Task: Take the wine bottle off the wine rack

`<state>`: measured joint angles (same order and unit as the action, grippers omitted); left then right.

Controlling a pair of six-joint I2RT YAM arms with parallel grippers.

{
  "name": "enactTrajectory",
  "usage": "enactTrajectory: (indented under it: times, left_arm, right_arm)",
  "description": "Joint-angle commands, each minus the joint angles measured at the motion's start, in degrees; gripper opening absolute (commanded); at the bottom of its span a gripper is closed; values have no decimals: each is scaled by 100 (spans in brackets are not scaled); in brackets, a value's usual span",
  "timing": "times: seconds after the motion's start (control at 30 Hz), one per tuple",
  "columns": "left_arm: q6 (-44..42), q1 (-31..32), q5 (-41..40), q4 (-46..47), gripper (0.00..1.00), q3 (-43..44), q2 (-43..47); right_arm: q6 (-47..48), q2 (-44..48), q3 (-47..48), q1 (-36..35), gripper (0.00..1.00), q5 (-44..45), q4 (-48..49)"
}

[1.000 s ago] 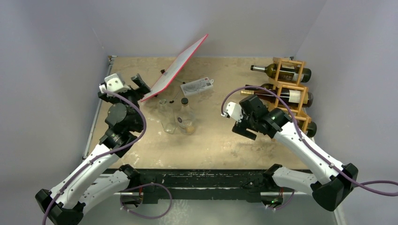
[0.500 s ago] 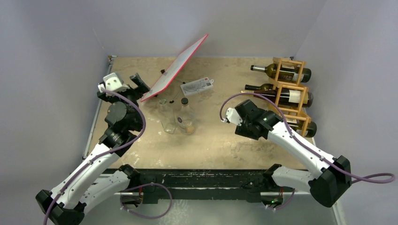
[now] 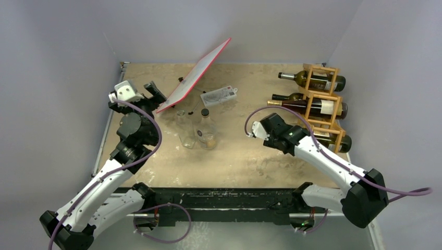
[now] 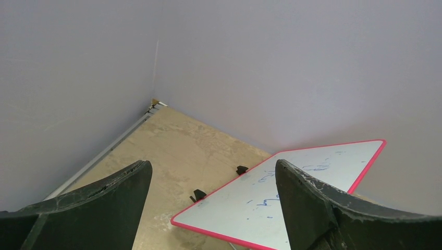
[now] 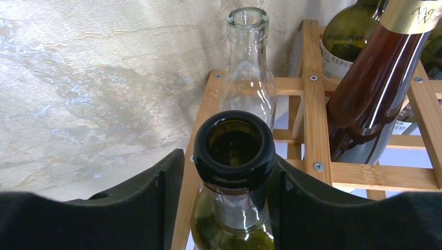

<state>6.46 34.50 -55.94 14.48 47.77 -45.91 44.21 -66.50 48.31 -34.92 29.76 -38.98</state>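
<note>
The wine rack (image 3: 323,104), a light wooden lattice, stands at the table's right edge with dark bottles lying in it. My right gripper (image 3: 300,136) reaches to the rack's near cell. In the right wrist view the green wine bottle's dark mouth (image 5: 234,146) sits between the jaws of the right gripper (image 5: 229,159). The right finger touches the bottle's lip. A thin gap shows at the left finger (image 5: 156,192). A clear empty bottle (image 5: 248,78) and a brown bottle (image 5: 375,88) lie in the rack (image 5: 312,104) behind. My left gripper (image 4: 212,164) stands open and empty at the far left.
A red-edged whiteboard (image 3: 200,73) leans up just beyond the left gripper (image 3: 155,91). Two clear glass bottles stand mid-table, with a small packet (image 3: 219,95) behind them. Grey walls close in on the left, back and right.
My right gripper has moved down at the rack and its jaws have narrowed around the near bottle's neck. The left jaws have narrowed slightly; that arm has stayed put.
</note>
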Motion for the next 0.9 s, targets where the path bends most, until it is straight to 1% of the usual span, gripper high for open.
enactTrajectory:
  times: [0.0, 0.13, 0.27, 0.4, 0.5, 0.67, 0.77, 0.87]
  left_arm:
    - [48, -49, 37, 108, 87, 254, 32]
    - [62, -49, 42, 108, 87, 259, 33]
    - [66, -53, 41, 104, 87, 258, 34]
    - [53, -68, 82, 107, 87, 267, 47]
    - [74, -88, 137, 108, 87, 259, 69]
    - [117, -118, 153, 88, 87, 275, 31]
    - [127, -128, 180, 80, 87, 274, 39]
    - [151, -140, 205, 77, 87, 279, 34]
  right_arm:
    - [162, 15, -132, 45, 56, 250, 220]
    - [191, -13, -169, 46, 47, 214, 317]
    - [193, -122, -97, 45, 32, 65, 293]
    - [142, -180, 61, 44, 27, -44, 211]
    - [301, -175, 48, 36, 23, -90, 355]
    - [265, -200, 82, 16, 10, -296, 286]
    - [220, -143, 165, -14, 5, -432, 249]
    - [216, -53, 213, -97, 1, -642, 205]
